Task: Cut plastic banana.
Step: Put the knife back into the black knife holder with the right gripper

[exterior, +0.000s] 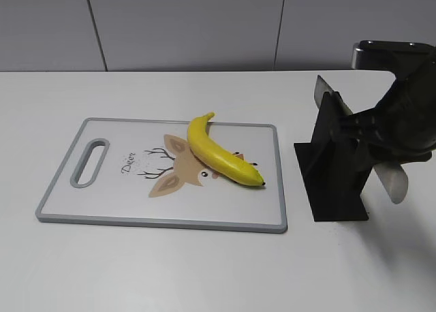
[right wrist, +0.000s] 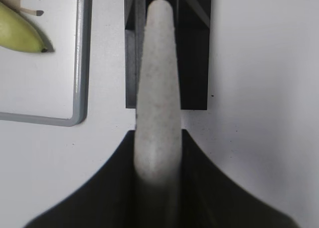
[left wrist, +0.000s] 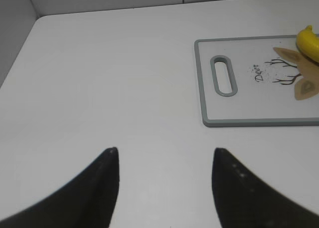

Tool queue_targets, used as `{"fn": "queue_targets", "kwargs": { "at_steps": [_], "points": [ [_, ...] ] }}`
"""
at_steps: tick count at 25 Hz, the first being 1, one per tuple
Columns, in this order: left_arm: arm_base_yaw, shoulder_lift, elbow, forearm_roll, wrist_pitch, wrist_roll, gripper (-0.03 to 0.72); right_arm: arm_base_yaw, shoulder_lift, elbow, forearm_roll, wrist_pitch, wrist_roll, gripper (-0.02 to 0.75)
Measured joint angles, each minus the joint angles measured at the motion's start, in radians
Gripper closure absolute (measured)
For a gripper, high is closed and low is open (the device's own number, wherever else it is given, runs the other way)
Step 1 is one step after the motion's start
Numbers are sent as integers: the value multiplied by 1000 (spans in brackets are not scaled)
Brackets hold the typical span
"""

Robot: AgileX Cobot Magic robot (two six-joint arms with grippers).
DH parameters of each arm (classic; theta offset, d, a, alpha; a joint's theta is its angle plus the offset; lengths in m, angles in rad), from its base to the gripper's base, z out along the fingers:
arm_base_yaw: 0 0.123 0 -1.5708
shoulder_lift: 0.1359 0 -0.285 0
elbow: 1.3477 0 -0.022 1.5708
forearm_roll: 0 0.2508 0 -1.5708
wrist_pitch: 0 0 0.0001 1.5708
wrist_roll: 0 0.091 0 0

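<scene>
Two arms: only the right one is engaged with a tool.
Left fingers (left wrist: 164, 188): dark, spread apart, empty, above bare white bench (left wrist: 99, 88), near the board's handle end.
Right fingers (right wrist: 158, 178): closed around the pale grey knife handle (right wrist: 157, 113), which sits in the black slotted knife stand (exterior: 334, 162).
Board: grey-rimmed white cutting board with a deer print (exterior: 102, 216), just left of the stand.
Banana: glossy yellow curved plastic banana (exterior: 218, 152) lies loose on the board's right half, dark tip toward the stand.
Risk: lifting at a slant could likely tip the stand; an unsteadied banana may roll under the blade.
</scene>
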Motion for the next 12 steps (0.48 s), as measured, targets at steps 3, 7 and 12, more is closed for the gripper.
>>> {"fn": "queue_targets", "kwargs": {
  "at_steps": [3,7,12],
  "points": [
    [0,0,0,0,0,0,116,0,0,0,0,2,-1,560],
    [0,0,0,0,0,0,116,0,0,0,15,16,-21,393],
    [0,0,0,0,0,0,116,0,-1,0,25,21,-51,186]
  ]
}}
